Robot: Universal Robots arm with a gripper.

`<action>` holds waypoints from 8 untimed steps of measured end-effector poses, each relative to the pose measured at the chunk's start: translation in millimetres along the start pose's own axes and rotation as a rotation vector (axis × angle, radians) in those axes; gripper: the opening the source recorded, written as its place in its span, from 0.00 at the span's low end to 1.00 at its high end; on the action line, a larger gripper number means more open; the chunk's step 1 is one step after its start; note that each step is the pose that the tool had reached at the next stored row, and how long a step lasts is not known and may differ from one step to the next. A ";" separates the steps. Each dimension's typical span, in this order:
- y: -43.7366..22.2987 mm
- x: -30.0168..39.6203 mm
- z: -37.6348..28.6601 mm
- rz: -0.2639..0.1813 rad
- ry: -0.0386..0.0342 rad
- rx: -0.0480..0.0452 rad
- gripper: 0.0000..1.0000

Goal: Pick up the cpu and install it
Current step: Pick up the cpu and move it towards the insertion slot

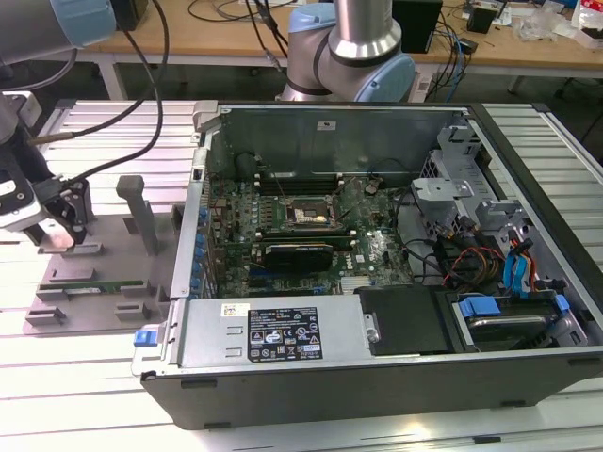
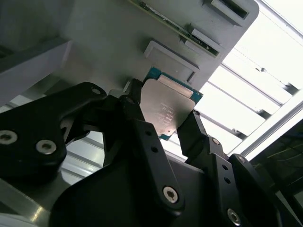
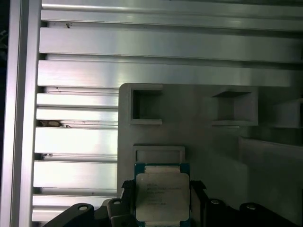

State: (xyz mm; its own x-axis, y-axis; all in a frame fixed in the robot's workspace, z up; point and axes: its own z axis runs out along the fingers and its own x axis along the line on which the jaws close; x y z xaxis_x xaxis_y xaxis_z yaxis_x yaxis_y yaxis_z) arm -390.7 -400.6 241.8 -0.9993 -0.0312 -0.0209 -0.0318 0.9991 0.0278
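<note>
The cpu (image 2: 165, 106) is a flat square chip with a silver-grey metal top and a thin teal rim, also visible in the first wrist view (image 3: 162, 196). My gripper (image 2: 163, 109) has one black finger (image 2: 137, 118) pressed against each of two opposite edges, so it is shut on the chip. The chip sits just over the grey holder plate (image 3: 213, 142), beside a small rectangular pocket (image 3: 158, 153). In the exterior view my gripper (image 1: 73, 221) hangs over that plate (image 1: 104, 250) at the exterior view's left, well away from the motherboard socket (image 1: 311, 215).
An open computer case (image 1: 377, 282) lies on a ribbed aluminium table (image 1: 85, 367), with its motherboard, cables and drive bays exposed. A green memory stick (image 1: 94, 282) rests in the holder plate. A grey upright post (image 1: 141, 212) stands between the plate and the case wall.
</note>
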 end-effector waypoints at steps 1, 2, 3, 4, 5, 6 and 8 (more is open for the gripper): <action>0.0 0.0 -0.9 0.000 0.0001 0.0001 0.55; 0.0 -0.1 -1.6 0.000 0.0000 0.0002 0.55; 0.1 -0.1 -3.2 0.000 0.0000 0.0004 0.55; 0.1 -0.1 -4.3 0.000 0.0001 0.0006 0.55; 0.1 -0.1 -5.0 0.000 0.0001 0.0007 0.55; 0.2 -0.1 -6.2 0.000 0.0000 0.0009 0.55; 0.2 -0.2 -8.3 0.000 0.0000 0.0012 0.55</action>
State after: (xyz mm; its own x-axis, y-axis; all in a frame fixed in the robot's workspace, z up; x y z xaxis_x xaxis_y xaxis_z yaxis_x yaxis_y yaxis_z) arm -390.7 -400.6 250.0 -0.9993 -0.0312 -0.0208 -0.0318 0.9991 0.0267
